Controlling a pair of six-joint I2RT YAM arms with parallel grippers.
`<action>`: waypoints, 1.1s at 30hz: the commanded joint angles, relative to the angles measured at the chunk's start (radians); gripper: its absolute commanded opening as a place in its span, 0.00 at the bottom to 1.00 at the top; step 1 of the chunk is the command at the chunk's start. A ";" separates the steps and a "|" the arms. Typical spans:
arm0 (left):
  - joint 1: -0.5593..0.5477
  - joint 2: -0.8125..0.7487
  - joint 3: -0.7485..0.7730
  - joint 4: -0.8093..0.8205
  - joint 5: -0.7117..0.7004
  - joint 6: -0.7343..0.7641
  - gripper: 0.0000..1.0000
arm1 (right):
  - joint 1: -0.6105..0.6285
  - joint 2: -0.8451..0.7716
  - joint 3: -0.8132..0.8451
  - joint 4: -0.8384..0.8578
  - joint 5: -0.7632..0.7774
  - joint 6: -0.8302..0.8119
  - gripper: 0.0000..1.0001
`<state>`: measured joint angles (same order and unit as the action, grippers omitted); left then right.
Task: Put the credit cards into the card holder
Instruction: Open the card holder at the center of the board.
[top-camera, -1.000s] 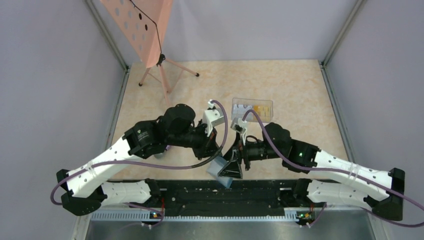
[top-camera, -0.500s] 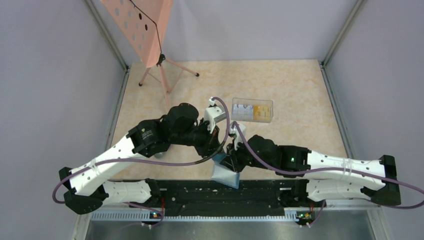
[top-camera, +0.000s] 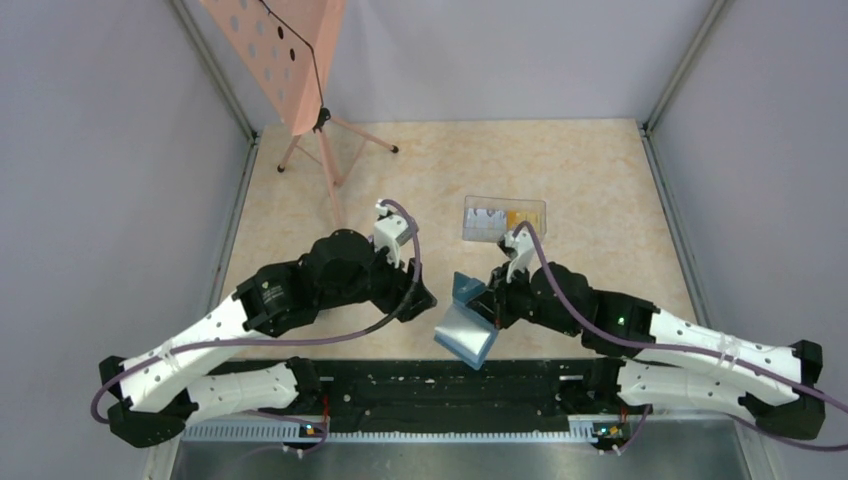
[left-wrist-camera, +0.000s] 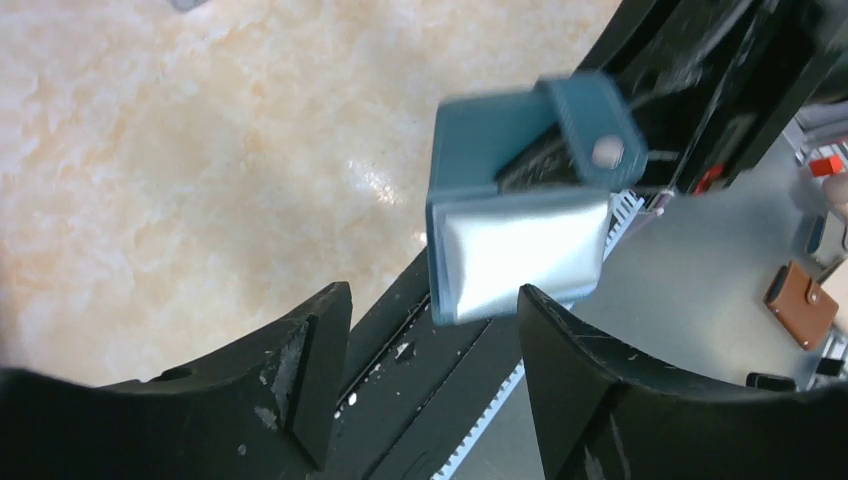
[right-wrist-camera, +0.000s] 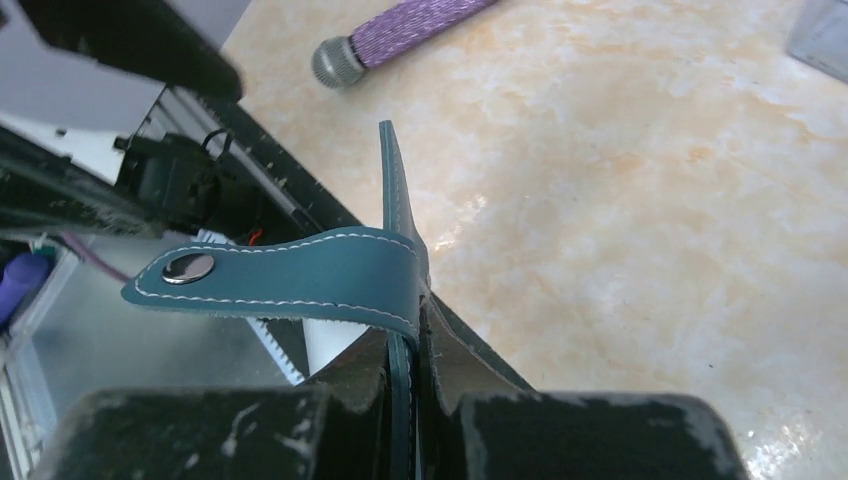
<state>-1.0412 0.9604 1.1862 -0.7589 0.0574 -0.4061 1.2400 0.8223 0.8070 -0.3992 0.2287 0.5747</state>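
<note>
The card holder (top-camera: 466, 325) is held by the right pincer (top-camera: 492, 306) at the near edge of the tabletop (top-camera: 600, 170), partly over the black rail (top-camera: 400, 385) that runs along that edge. In the right wrist view the fingers (right-wrist-camera: 250, 430) of this pincer are seen pressed together on the teal edge of the card holder (right-wrist-camera: 400, 200), which is pinched upright between them. Its snap tab (right-wrist-camera: 290, 275) is bent over to the left, and a metal snap (right-wrist-camera: 188, 267) is set near the tab's end. The card holder does not touch the tabletop.

The left pincer (top-camera: 424, 297) is spread, and nothing is gripped by it. In the left wrist view the card holder (left-wrist-camera: 520, 250) is seen beyond the gap between the two black fingers (left-wrist-camera: 300, 370), apart from both. Its pale, shiny inner face is turned toward that camera, and the teal flap with the snap tab (left-wrist-camera: 592, 125) is folded above it.

The credit cards (top-camera: 517, 220) are kept in a clear plastic box (top-camera: 468, 232) that lies on the tabletop beyond the right pincer, well apart from the card holder. Yellow and white pieces can be made out in it, but no finer detail. A pink perforated stand (top-camera: 285, 50) is placed at the far left corner. A small brown pouch (left-wrist-camera: 800, 305) is seen past the tabletop's edge in the left wrist view.
</note>
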 joint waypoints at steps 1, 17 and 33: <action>0.011 -0.082 -0.129 0.102 -0.102 -0.136 0.67 | -0.138 -0.049 -0.049 0.001 -0.175 0.045 0.00; 0.069 -0.070 -0.510 0.327 0.092 -0.496 0.62 | -0.401 -0.047 -0.218 0.225 -0.667 0.155 0.00; 0.060 0.080 -0.349 0.204 0.193 -0.420 0.46 | -0.401 -0.032 -0.226 0.218 -0.644 0.164 0.00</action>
<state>-0.9771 1.0660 0.7589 -0.4992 0.2646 -0.8589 0.8482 0.7956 0.5823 -0.2241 -0.4129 0.7300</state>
